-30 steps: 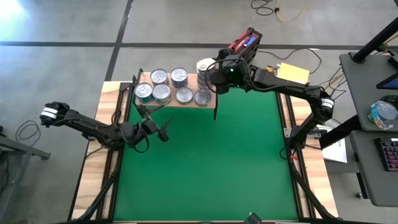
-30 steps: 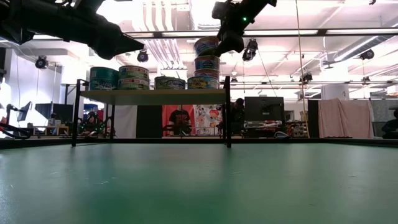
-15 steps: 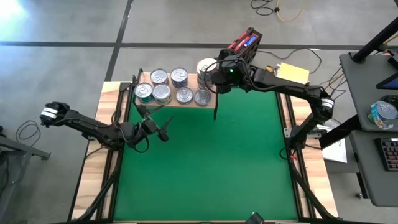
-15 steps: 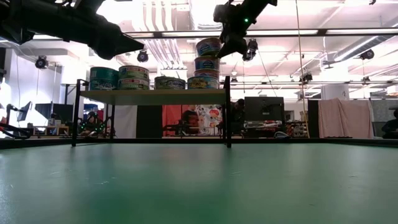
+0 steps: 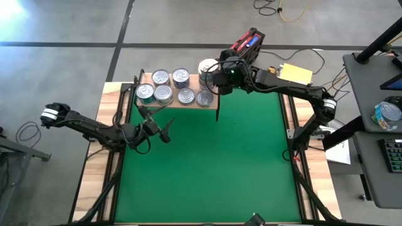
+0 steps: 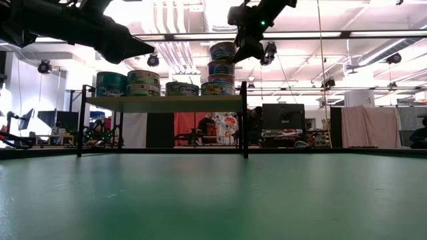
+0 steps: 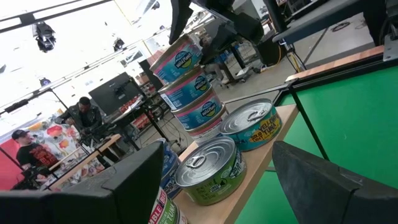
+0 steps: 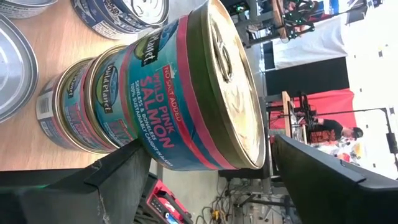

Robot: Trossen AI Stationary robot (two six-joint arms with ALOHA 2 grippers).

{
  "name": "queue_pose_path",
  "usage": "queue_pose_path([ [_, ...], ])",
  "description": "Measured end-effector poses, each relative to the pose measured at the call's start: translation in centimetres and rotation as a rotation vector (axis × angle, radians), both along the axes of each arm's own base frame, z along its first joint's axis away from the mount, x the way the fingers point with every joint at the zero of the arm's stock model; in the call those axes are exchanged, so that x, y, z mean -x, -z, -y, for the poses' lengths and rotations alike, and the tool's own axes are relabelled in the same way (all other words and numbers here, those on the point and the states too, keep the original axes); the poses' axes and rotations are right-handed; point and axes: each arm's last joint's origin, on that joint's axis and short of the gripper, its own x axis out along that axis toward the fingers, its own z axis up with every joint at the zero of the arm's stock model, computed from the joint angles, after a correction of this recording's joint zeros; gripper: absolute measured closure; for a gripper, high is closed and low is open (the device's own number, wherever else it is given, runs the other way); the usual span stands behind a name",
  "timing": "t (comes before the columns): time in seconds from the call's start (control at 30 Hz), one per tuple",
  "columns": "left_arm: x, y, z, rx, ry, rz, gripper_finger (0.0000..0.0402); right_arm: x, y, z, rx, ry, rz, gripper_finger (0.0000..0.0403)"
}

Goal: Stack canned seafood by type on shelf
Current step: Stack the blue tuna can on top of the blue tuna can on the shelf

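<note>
Counts of items on the shelf.
Seven tin tops visible from above; one stack of four salmon tins; two robot arms.

Evenly lit from overhead — soft shadows under the shelf. Low view backlit, ceiling glare blowing out. Wrist views sharp on tins, near fingers blurred.

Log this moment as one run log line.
right gripper: open around top salmon can on stack | left gripper: open, over mat | shelf: cans sorted
</note>
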Motion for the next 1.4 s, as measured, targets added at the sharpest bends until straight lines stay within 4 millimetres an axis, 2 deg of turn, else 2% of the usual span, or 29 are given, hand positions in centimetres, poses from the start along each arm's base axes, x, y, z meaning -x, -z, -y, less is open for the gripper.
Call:
queue_pose_path([
  [0.43,0.00,-0.01,0.00,0.003,0.000,0.004,0.0118,0.08,-0.84,0.08,0.009,0.051,0.036,0.0078],
  [1.0,0.00,-0.02,0.01,0.006,0.001,0.008,0.0119,0.09,-0.76,0.07,-0.025,0.070,0.068,0.0071],
  [1.4,0.01,-0.02,0.00,0.022,0.002,0.021,0.0118,0.31,-0.22,0.00,-0.193,0.150,0.189,0.0053],
])
